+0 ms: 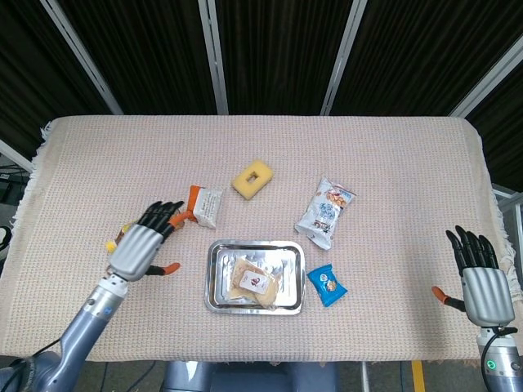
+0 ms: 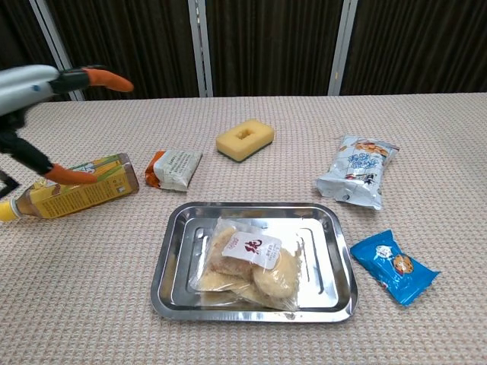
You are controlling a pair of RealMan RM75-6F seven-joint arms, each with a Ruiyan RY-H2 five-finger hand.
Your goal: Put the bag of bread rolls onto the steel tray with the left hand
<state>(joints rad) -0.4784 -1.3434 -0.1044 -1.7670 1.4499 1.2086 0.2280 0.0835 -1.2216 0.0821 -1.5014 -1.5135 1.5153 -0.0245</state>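
Shiny silver steel tray, clear bag of pale golden bread rolls with a white, red-printed label. Yellow square sponge, bright blue snack packet, beige woven cloth on the counter. Grey left hand, orange fingertips.

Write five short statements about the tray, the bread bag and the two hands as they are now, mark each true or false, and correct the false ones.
1. The bag of bread rolls lies inside the steel tray. True.
2. The left hand grips the bag. False: it is apart from the tray, fingers spread, holding nothing.
3. The yellow sponge sits in the tray. False: it lies on the cloth beyond the tray.
4. The right hand is open near the table's right edge. True.
5. The blue snack packet lies to the left of the tray. False: it lies to the tray's right, on the cloth.
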